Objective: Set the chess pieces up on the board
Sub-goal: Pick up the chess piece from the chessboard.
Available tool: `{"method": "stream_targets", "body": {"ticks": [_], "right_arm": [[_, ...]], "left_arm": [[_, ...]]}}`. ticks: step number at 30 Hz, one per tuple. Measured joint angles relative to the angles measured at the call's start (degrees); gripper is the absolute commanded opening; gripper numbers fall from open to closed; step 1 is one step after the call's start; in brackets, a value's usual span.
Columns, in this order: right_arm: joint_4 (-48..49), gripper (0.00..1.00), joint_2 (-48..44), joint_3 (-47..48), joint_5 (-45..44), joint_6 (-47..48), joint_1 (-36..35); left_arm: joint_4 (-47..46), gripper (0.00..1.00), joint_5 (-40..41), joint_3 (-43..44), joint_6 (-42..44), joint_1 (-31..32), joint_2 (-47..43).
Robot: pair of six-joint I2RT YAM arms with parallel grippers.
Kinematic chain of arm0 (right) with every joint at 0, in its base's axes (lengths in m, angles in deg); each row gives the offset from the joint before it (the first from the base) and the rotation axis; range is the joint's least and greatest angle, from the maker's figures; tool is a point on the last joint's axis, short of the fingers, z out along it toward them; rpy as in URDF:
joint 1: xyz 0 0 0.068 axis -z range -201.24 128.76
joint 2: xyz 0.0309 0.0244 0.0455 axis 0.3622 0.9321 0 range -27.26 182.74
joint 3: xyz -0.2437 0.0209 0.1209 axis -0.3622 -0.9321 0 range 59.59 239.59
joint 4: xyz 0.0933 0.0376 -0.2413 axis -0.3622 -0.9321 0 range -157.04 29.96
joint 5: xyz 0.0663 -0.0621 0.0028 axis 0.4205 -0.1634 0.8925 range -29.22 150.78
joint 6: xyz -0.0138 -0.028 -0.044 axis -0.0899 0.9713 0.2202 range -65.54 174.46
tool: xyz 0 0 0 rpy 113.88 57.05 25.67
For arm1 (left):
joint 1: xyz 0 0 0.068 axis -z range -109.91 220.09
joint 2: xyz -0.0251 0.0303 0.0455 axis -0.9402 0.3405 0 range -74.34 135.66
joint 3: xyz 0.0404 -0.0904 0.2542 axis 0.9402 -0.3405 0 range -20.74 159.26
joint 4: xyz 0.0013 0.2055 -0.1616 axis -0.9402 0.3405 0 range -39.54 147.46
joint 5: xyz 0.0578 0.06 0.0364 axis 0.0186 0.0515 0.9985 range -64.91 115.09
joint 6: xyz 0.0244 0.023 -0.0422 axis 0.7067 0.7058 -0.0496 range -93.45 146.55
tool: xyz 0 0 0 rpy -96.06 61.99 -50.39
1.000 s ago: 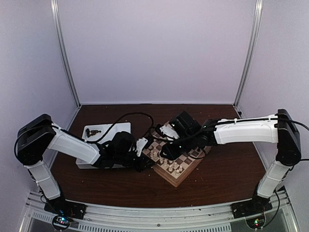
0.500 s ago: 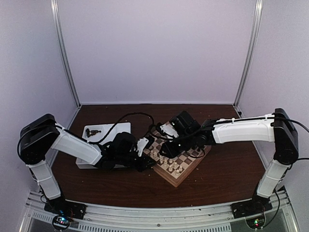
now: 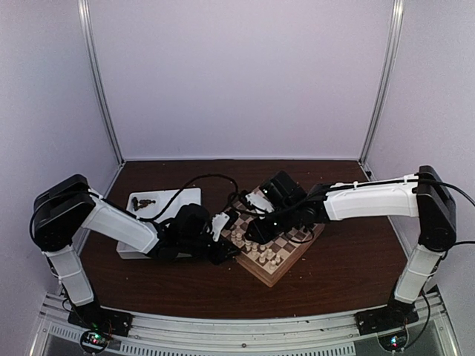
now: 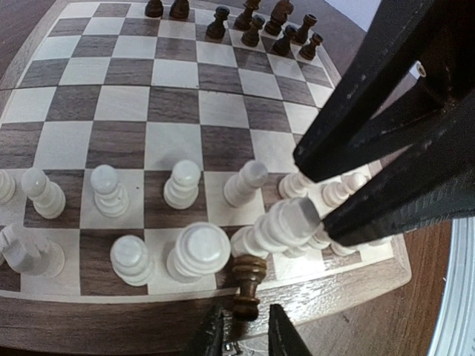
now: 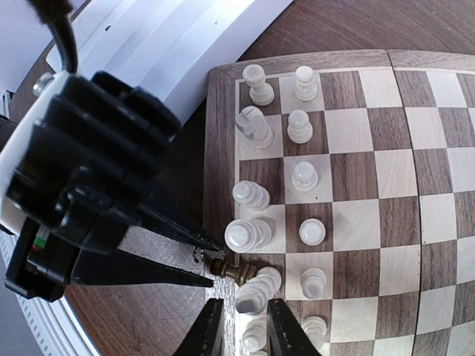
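I logged the left gripper (image 4: 248, 326) low at the near-left rim of the square wooden chessboard with light and dark brown squares (image 3: 291, 259). It had sat at the same rim a second earlier. Its jaws stood narrow, with the base of one small dark brown pawn (image 4: 247, 282) between the fingertips. In the right wrist view the pawn lay sideways across the rim's inner edge (I could not tell whether the pads actually pressed it).

The right gripper (image 5: 243, 311) had crept slightly toward the left gripper since the earlier frame, and its white forearm had drawn inward with it. Its jaws were narrow too, flanking a leaning cream-white chess figure (image 5: 258, 288) on the squares beside that rim. I could not tell whether they gripped it.

Other dark brown chess pieces (image 4: 256, 22) stood on the board's far rows. A few more rested in the white rectangular tray (image 3: 178, 199) left of the board.
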Motion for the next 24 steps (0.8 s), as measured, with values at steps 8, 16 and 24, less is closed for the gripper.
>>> {"method": "stream_targets", "body": {"ticks": [8, 16, 24], "right_arm": [[0.0, 0.23, 0.7, 0.0, 0.1, 0.0, 0.0], [0.0, 0.23, 1.3, 0.0, 0.4, 0.0, 0.0], [0.0, 0.22, 1.3, 0.0, 0.6, 0.0, 0.1]], "left_arm": [[0.0, 0.22, -0.5, 0.3, 0.0, 0.0, 0.3], [0.0, 0.22, -0.9, 0.9, 0.0, 0.0, 1.2], [0.0, 0.17, -1.1, 1.3, 0.0, 0.0, 1.7]]}}
